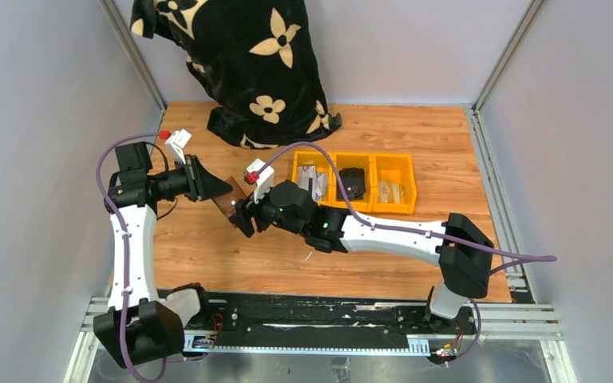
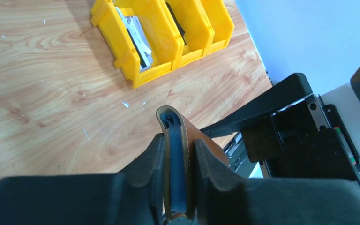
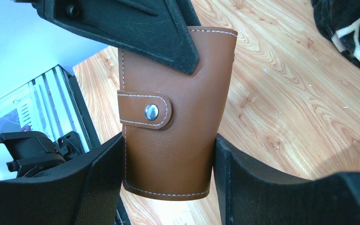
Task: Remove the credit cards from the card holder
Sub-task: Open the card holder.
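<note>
Surface (image 1: 207,263): wooden board; nothing of the task lies on it.
Blanket (image 1: 247,64): black with a pale flower print, heaped at the far edge.
Bins (image 2: 161,42): yellow row of three, just right of centre, close to the right hand.
Left hand (image 2: 179,150): narrow, pinching the card holder flat across its two faces at one end.
Right hand (image 3: 168,145): fairly wide, clamping the other end across its two long edges.
Card holder (image 3: 183,117): brown, held in the air over the left-centre of the surface. Its long axis runs from one hand straight to the other.
Tab (image 3: 145,111): snapped shut on the face turned to the right wrist, between the two grips and just beyond the right fingers.
Cards: none showing, only blue lining at the holder's edge. They probably cannot come out until the tab is undone, which needs one hand to let go.
</note>
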Motion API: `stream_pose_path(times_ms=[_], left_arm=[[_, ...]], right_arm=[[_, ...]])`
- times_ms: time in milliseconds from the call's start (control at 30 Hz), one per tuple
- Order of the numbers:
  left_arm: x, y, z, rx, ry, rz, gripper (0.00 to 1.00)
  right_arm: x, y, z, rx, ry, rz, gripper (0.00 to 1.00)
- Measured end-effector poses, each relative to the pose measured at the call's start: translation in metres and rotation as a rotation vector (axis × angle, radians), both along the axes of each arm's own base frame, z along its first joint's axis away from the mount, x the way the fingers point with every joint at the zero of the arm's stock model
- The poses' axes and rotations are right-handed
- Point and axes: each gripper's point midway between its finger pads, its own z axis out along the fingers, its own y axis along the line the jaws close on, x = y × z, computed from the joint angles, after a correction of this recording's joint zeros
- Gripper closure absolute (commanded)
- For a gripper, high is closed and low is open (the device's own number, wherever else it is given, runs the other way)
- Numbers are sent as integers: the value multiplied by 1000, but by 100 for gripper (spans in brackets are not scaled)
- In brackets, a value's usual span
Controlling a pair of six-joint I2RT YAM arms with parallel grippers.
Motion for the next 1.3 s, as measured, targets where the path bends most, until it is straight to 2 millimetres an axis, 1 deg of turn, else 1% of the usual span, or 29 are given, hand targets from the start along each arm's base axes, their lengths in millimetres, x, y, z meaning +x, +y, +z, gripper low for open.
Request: stream_pose_path(times_ms=[67, 100, 167, 233, 267, 333, 467, 533, 567, 633, 767, 867, 933, 1033, 1167, 1300], left_arm=[[0, 0, 1, -5, 8, 3, 93], [-1, 0, 1, -7, 10, 3, 96], [-1, -1, 1, -2, 6, 5, 98], [-1, 0, 3, 1, 0, 6, 99], [-1, 0, 4, 5, -3, 8, 100], [0, 1, 6, 15, -13, 15, 100], [0, 4, 6, 44, -24, 41, 100], [1, 6, 7, 60, -26, 68, 100], [2, 8, 8, 69, -35, 89, 100], [5, 12, 15, 89, -74, 143, 100], [8, 18, 29, 93, -186, 278, 100], [8, 17, 38, 62, -234, 337, 100], [10, 11, 45, 42, -251, 336, 100], [15, 7, 45, 20, -231, 331, 100], [21, 7, 40, 1, -184, 349, 100], [20, 2, 44, -18, -186, 346, 100]], right_arm=[[0, 0, 0, -1, -2, -4, 21], [0, 0, 0, -1, 2, -4, 20], [-3, -1, 2, 4, 13, 7, 18], [-5, -4, 12, 31, 35, 24, 17], [-6, -5, 18, 50, 50, 35, 19], [-5, -13, 38, 124, 100, 50, 24], [5, -41, 76, 271, 194, 15, 29], [7, -45, 87, 320, 240, 0, 31], [5, -45, 90, 337, 274, -4, 32], [4, -40, 87, 345, 347, -17, 34], [4, -28, 68, 329, 485, -51, 37], [6, -15, 59, 314, 552, -72, 37], [6, -6, 59, 318, 581, -72, 38], [6, -1, 63, 332, 600, -71, 39], [6, 1, 70, 353, 622, -72, 41], [12, 1, 70, 337, 633, -112, 44]])
